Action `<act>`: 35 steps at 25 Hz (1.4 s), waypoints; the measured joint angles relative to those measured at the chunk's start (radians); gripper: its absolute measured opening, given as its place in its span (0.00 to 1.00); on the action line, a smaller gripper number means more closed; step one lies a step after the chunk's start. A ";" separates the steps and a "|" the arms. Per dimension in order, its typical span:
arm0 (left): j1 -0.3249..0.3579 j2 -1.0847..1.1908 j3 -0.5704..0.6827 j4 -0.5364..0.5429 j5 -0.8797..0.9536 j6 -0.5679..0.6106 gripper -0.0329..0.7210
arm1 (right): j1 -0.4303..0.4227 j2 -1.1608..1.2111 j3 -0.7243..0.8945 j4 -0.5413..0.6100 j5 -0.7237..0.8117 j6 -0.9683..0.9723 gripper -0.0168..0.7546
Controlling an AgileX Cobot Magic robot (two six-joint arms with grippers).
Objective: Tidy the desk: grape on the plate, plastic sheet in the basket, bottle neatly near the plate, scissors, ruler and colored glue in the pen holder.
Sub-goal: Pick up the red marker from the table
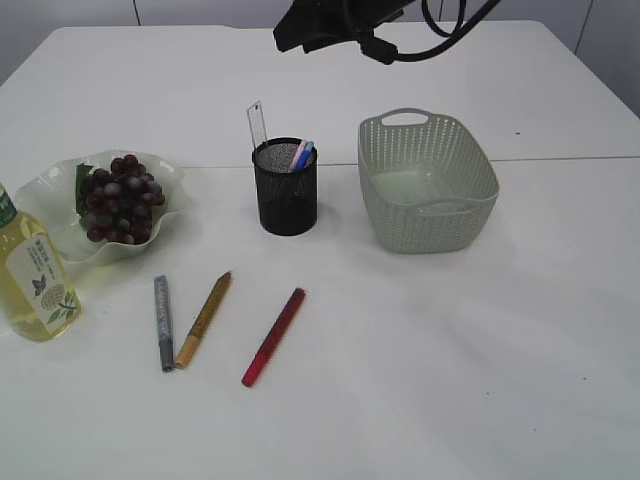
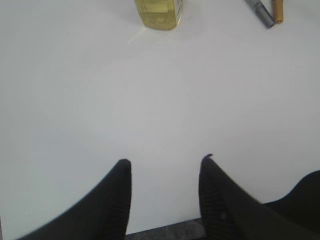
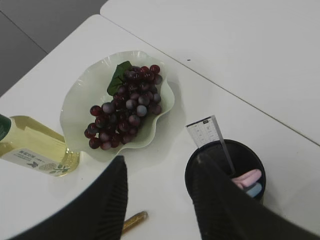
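Note:
The grape [image 1: 120, 198] [image 3: 125, 107] lies on the wavy plate [image 1: 55, 225] [image 3: 80, 95], with the bottle [image 1: 30, 270] [image 3: 35, 147] [image 2: 159, 12] upright beside it. The ruler [image 1: 257, 124] [image 3: 207, 131] and the scissors' pink and blue handles [image 1: 302, 155] [image 3: 247, 180] stand in the black pen holder [image 1: 286, 187] [image 3: 252, 152]. Silver [image 1: 163, 322] [image 2: 260, 11], gold [image 1: 204, 318] [image 3: 134, 221] and red [image 1: 273, 336] glue sticks lie on the table. A glossy sheet seems to lie in the basket [image 1: 425, 180]. My right gripper [image 3: 160, 165] hangs open above the table between plate and pen holder. My left gripper [image 2: 167, 165] is open over bare table.
The right arm's dark body [image 1: 340, 25] shows at the top of the exterior view. The left gripper hovers near the table's front edge [image 2: 165, 231]. A seam between two tables [image 1: 560, 158] runs behind the basket.

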 joint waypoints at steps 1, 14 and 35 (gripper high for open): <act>0.000 0.000 0.000 0.000 0.000 0.000 0.47 | 0.008 -0.014 0.000 -0.033 0.008 0.024 0.44; 0.000 0.000 0.000 0.000 0.000 0.000 0.46 | 0.169 -0.131 0.023 -0.370 0.171 0.362 0.43; 0.000 0.000 0.000 -0.007 0.000 0.032 0.45 | 0.234 -0.280 0.580 -0.505 0.167 0.368 0.43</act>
